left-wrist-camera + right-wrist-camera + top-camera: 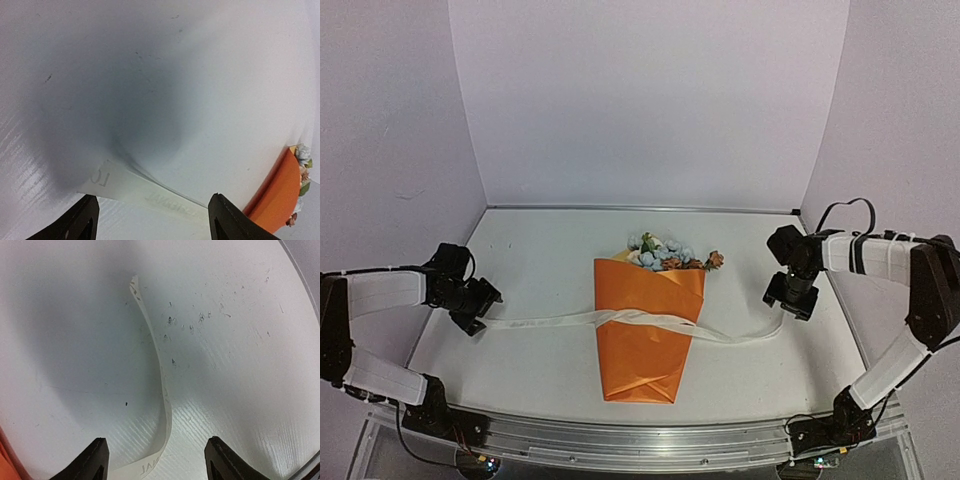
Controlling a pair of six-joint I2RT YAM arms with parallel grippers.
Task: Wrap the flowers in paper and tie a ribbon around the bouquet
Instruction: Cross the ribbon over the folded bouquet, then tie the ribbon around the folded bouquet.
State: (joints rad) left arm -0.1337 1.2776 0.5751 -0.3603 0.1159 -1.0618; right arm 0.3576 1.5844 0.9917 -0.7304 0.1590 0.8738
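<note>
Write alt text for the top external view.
An orange paper-wrapped bouquet lies centred on the white table, blooms at the far end, with a cream ribbon crossed over its middle and trailing to both sides. The left end effector and right end effector are at the ribbon's ends.

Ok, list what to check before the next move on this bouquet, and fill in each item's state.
1. Left gripper open and holding nothing: ok.
2. Right gripper open and holding nothing: ok.
3. Paper folded into a cone around the stems, with the flowers out at the top: ok.
4. Ribbon crossed over the front of the paper: ok.
5. Ribbon pulled into a firm knot: not yet. Only a crossing shows.
6. Ribbon ends lying on the table, one in front of each gripper: ok.
</note>
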